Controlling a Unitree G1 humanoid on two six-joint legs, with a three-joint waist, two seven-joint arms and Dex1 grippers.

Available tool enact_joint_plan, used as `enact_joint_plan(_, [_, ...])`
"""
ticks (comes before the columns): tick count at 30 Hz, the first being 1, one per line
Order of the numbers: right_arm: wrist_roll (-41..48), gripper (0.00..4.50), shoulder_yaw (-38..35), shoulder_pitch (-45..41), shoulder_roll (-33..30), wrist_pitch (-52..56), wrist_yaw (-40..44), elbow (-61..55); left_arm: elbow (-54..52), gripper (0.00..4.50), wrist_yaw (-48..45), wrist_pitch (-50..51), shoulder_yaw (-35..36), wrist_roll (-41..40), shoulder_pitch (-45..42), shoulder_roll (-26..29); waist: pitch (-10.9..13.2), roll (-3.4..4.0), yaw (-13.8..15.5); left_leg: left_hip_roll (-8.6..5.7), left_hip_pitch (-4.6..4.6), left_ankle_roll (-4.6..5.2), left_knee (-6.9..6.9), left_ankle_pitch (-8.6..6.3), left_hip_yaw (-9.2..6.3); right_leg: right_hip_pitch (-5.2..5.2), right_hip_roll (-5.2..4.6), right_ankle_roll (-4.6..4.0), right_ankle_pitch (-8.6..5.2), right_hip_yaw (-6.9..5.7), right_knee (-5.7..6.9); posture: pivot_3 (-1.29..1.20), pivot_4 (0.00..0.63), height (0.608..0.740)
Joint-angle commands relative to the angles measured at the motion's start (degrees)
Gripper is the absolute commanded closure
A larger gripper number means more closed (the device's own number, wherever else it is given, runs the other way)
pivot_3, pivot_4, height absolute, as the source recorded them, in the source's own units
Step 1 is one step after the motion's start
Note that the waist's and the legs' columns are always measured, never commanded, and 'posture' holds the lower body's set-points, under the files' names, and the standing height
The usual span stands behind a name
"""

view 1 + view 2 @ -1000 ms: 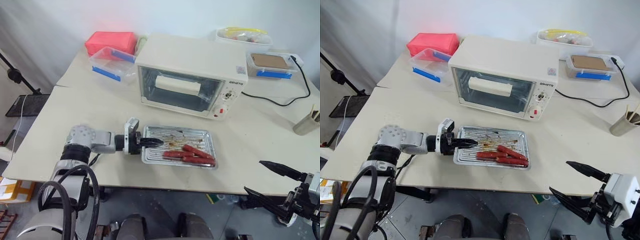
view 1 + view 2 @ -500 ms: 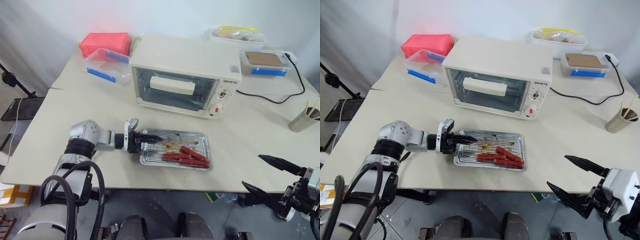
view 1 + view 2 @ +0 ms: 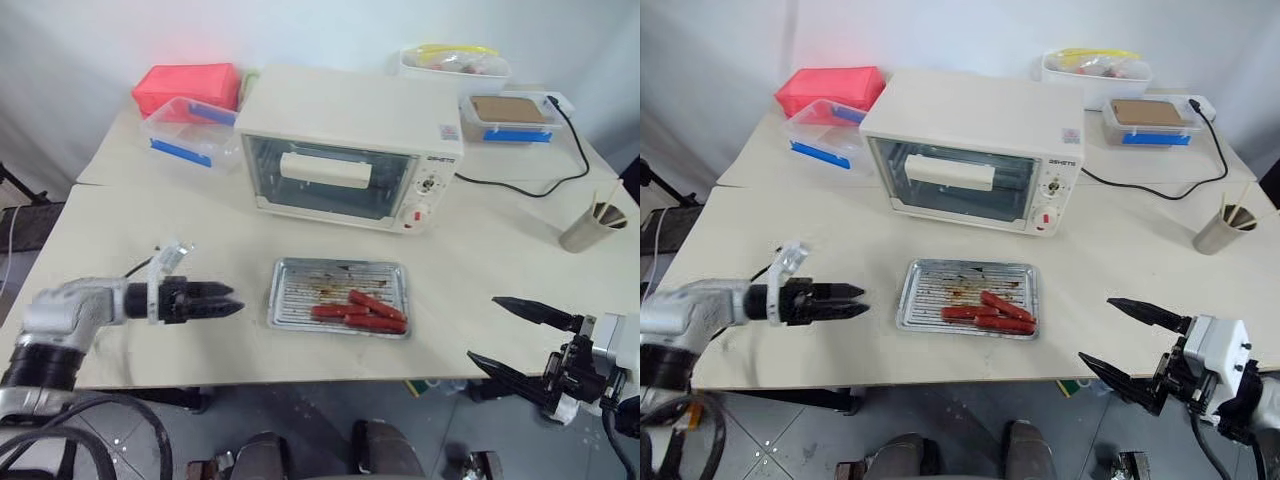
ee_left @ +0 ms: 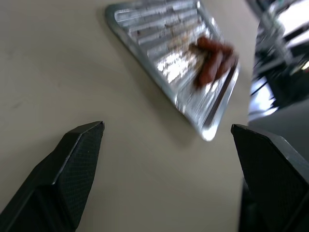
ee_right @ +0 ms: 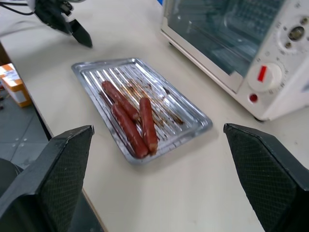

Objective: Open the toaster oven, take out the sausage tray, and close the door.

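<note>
The cream-white toaster oven (image 3: 350, 120) stands at the back middle of the table, its glass door (image 3: 318, 180) closed with the bar handle (image 3: 325, 170) across it. In front of it the silver sausage tray (image 3: 300, 290) lies flat on the table, with thin red sausages (image 3: 362, 309) at its right end. My left gripper (image 3: 236, 300) hovers low over the table a short way left of the tray, open and empty; the left wrist view shows its fingers (image 4: 72, 159) spread with the tray (image 4: 159, 72) beyond. My right gripper (image 3: 483, 327) is open and empty over the table's front right edge.
Clear boxes with blue clips (image 3: 190, 135) and a red box (image 3: 185, 85) sit back left. More containers (image 3: 505, 110) are back right, with a black cable (image 3: 520, 185) running to the oven. A metal cup with sticks (image 3: 585, 230) stands at the right.
My left gripper has let go of the tray's left edge, opened, and pulled away to the left. The tray stays put. The camera view has shifted.
</note>
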Motion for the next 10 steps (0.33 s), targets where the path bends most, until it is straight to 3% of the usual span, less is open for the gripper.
enact_joint_plan(1, [1.1,0.0,1.1,-3.4,-3.1,0.5,3.1,2.2,-3.3,0.03,-2.6,-21.7,7.7,4.6,5.7,1.0,0.0,-0.08,0.0,0.02,0.0,0.03,0.0,-0.03,-0.01,-0.01,-0.03,0.0,0.0,0.01,-0.03,0.0,0.15,0.74])
enact_joint_plan(5, [1.4,0.0,4.5,-8.9,-7.7,1.0,8.5,4.3,-10.4,0.03,-1.4,-28.9,13.4,4.9,12.1,0.7,0.1,-0.15,-0.3,0.02,0.01,0.17,0.0,-0.11,0.0,-0.02,-0.15,0.09,0.06,0.05,-0.07,0.0,0.15,0.74])
enact_joint_plan(10, [-0.5,0.0,6.4,-12.3,-8.6,-0.5,10.9,7.5,-12.1,0.03,2.4,-27.2,14.9,3.6,11.8,-0.9,0.2,-0.12,0.3,-0.01,0.01,0.2,-0.01,-0.13,0.05,0.0,-0.12,0.11,0.07,-0.05,-0.08,0.0,0.15,0.74])
